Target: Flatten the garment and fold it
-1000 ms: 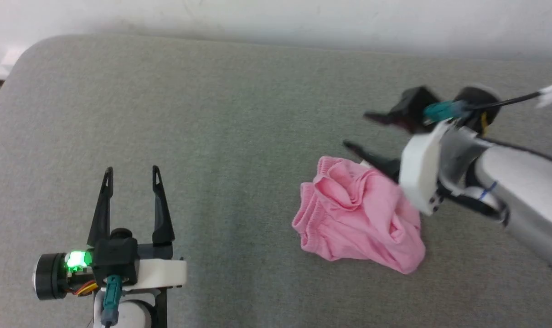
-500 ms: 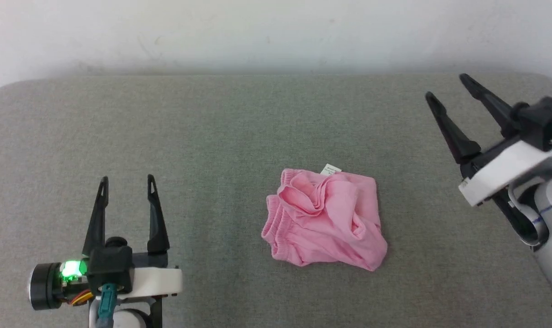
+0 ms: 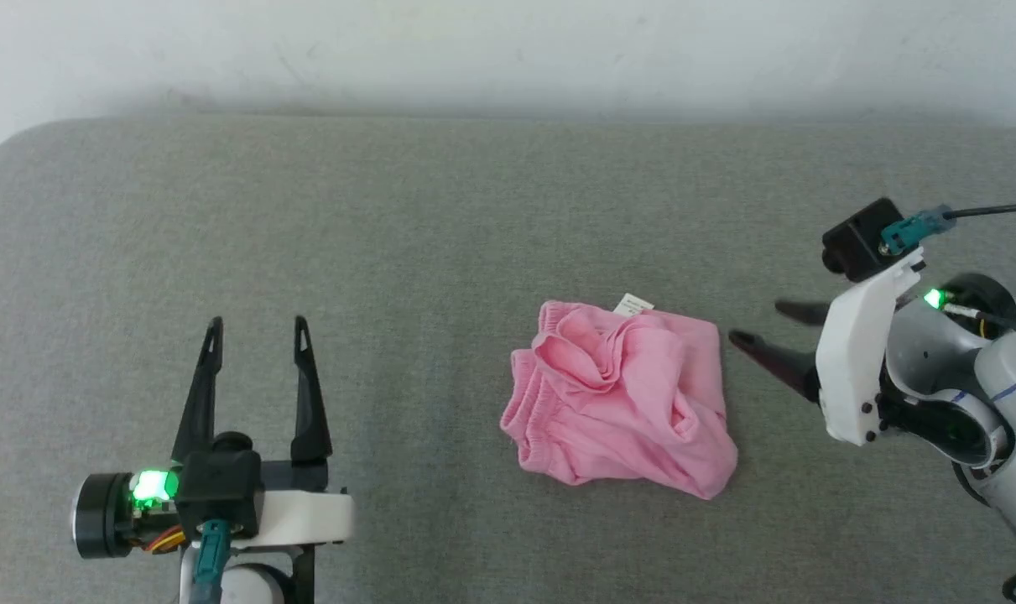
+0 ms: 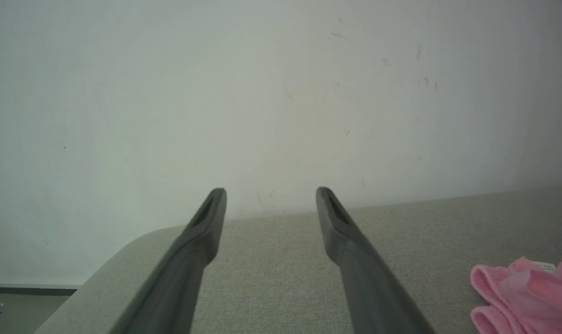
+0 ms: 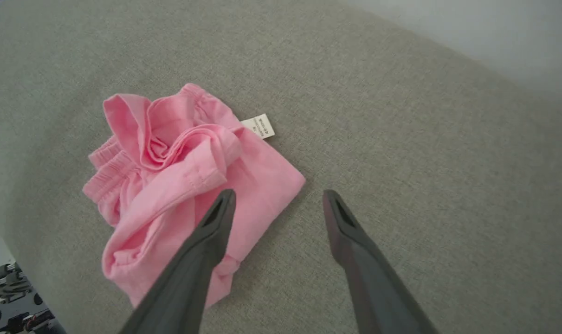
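I see one pink garment (image 3: 621, 398) lying bunched in the middle of the grey padded surface (image 3: 390, 210), its single white tag (image 3: 633, 304) poking out behind. My right gripper (image 3: 758, 322) points at its right edge, spread wide and empty, I judge to pinch a corner. My left gripper (image 3: 257, 322) waits well apart, also wide and empty.

- Grey cloth-covered surface (image 3: 390, 218) — rounded at its far left corner.
- Pink garment (image 3: 621, 407) lies bunched right of the middle — its white tag (image 3: 633, 304) toward the far edge.
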Controlling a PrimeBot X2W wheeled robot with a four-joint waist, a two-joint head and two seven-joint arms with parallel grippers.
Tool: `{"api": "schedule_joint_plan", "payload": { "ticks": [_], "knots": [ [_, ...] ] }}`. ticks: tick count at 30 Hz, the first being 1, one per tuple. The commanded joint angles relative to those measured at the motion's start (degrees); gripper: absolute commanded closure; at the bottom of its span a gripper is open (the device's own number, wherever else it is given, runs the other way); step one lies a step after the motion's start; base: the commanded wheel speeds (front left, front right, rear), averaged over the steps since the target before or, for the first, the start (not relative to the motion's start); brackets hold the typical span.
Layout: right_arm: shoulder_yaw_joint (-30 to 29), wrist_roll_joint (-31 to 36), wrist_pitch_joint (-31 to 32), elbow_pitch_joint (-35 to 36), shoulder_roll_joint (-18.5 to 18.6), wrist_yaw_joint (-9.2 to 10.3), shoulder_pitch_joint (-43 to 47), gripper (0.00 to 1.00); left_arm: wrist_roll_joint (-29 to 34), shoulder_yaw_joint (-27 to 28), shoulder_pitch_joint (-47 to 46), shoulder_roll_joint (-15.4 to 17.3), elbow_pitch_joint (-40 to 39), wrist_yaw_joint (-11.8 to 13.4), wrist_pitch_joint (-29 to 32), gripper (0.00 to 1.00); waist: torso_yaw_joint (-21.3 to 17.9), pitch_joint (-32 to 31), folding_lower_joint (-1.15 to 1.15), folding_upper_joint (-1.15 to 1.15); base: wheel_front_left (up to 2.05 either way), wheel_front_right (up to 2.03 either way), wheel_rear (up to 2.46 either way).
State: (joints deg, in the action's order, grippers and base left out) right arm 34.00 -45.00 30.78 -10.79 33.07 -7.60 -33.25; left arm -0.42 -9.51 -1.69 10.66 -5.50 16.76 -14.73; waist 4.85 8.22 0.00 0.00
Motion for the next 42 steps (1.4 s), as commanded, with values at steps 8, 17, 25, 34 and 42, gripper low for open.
{"api": "schedule_joint_plan", "payload": {
  "ticks": [8, 17, 25, 34, 42],
  "knots": [
    [2.9, -12.0, 12.4, -5.9, 0.6, 0.11, -2.6, 0.00, -0.2, -0.7, -2.9, -1.6, 0.1, -0.5, -0.3, 0.00, 4.0, 4.7, 0.00, 0.00, 0.00, 0.00, 0.00],
    [6.0, -13.6, 12.6, -10.8, -3.9, 0.11, -0.7, 0.00, -0.2, -0.7, -4.7, -2.4, 0.2, -0.8, -0.3, 0.00, 5.6, 7.0, 0.00, 0.00, 0.00, 0.00, 0.00],
    [11.0, -12.1, 7.0, -8.7, -2.7, 0.11, -1.0, 1.00, -0.1, 0.0, -4.2, -2.4, 0.7, -0.6, -0.3, 0.00, 4.7, 5.8, 0.00, 0.00, 0.00, 0.00, 0.00],
    [15.2, -11.2, 0.3, 3.6, 3.8, 0.11, -5.6, 1.00, -0.3, 1.8, -1.4, -1.6, 0.1, -0.1, -0.3, 0.00, -2.5, 2.8, 0.00, 0.00, 0.00, 0.00, 0.00],
    [16.6, -8.3, 1.8, 10.7, 14.1, 0.11, -8.9, 1.00, -0.3, 4.1, -1.8, -0.5, -1.9, -0.1, -0.3, 0.00, -12.9, 6.8, 0.00, 0.00, 0.00, 0.00, 0.00]
  ]
}}
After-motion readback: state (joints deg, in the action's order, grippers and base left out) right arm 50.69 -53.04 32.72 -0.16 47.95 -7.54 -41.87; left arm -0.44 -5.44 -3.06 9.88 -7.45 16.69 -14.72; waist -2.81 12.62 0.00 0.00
